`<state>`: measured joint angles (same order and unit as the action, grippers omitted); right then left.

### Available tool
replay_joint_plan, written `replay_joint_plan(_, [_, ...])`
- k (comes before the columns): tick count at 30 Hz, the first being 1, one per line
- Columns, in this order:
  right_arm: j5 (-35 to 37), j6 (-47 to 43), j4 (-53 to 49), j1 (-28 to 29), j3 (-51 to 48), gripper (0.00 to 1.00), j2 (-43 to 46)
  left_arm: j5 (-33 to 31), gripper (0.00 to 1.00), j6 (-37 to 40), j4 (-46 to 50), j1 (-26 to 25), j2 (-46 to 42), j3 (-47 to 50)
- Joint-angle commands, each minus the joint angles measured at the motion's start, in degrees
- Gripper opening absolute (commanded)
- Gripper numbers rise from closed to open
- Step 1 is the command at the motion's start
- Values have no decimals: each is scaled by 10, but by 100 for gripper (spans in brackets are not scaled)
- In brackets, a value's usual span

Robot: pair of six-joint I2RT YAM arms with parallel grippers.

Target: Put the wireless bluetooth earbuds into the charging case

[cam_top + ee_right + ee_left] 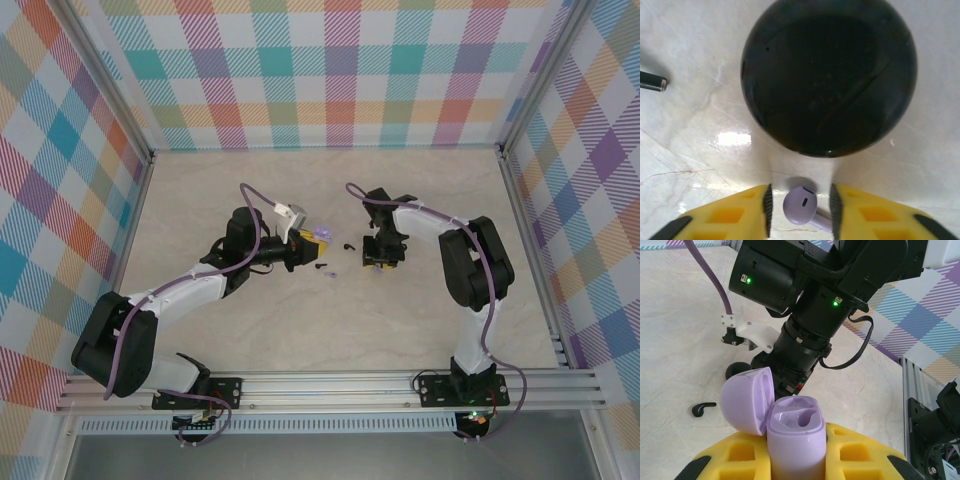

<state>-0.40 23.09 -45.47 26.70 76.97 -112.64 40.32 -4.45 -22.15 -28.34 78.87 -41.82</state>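
Left fingers (860, 452) grip case (795, 440); right fingers (735, 215) straddle earbud (800, 204).

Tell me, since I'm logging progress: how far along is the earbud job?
Done: the lavender case sits clamped in the left pincer, lid open, wells empty. In hand: the right pincer straddles a lavender earbud lying on the table beside the closed black case, jaws not yet shut on it. Left: seating it, plus the other lavender earbud loose on the table.

Work surface was a pale marbled tabletop (200, 200). I noted pastel plaid walls (320, 70) enclosing it on three sides, and an aluminium rail (330, 385) running along the near edge.
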Motion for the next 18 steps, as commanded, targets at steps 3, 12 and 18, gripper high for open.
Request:
replay_joint_plan(3, [16, -107, -25, 1, 18, 48, -5, -3, 0, 13, 6, 7, -13, -15])
replay_joint_plan(12, [-7, -267, -11, 3, 14, 46, 0, -1, 0, 12, 2, 7, -8, -18])
replay_joint_plan(18, [-23, -312, -6, 14, 23, 42, -7, -2, 0, 14, 6, 7, -9, -19])
